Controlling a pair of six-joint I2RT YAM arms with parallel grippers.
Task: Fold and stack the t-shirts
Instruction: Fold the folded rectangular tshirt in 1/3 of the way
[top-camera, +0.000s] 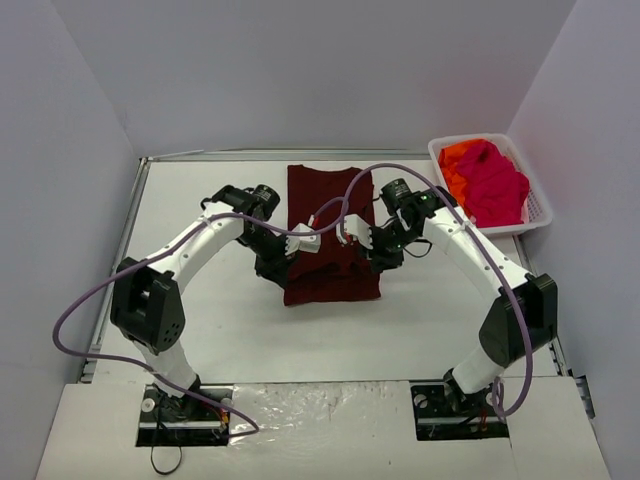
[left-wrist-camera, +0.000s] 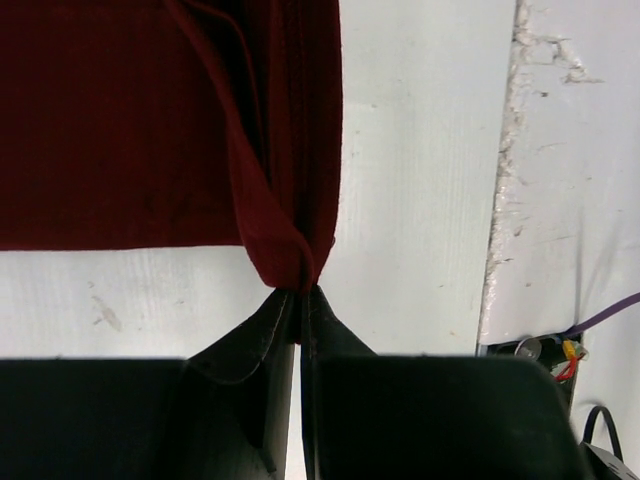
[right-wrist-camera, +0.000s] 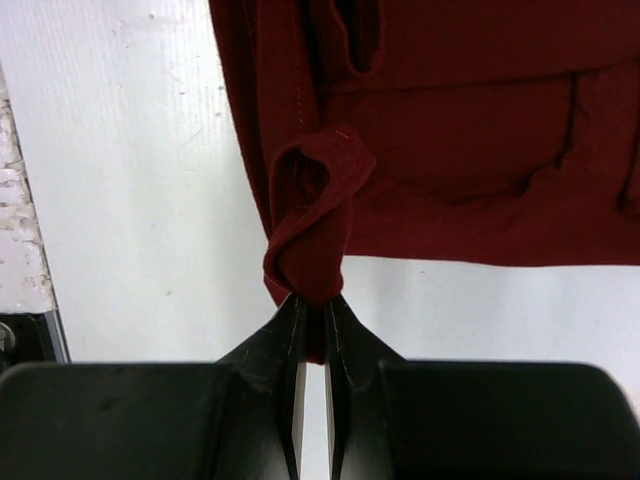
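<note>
With our left fingers (left-wrist-camera: 262, 340) and right fingers (right-wrist-camera: 268, 345) each pinching a bunched corner of the maroon t-shirt (top-camera: 325, 195), we should move both evenly so the fold lands square.

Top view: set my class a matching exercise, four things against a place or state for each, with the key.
Things:
1 maroon shirt
2 pink shirt
3 basket
4 left gripper

Places or states:
A at the far right
B shut on maroon cloth
C in the middle of the view
D in the basket

Pairs: 1-C; 2-D; 3-A; 4-B
</note>
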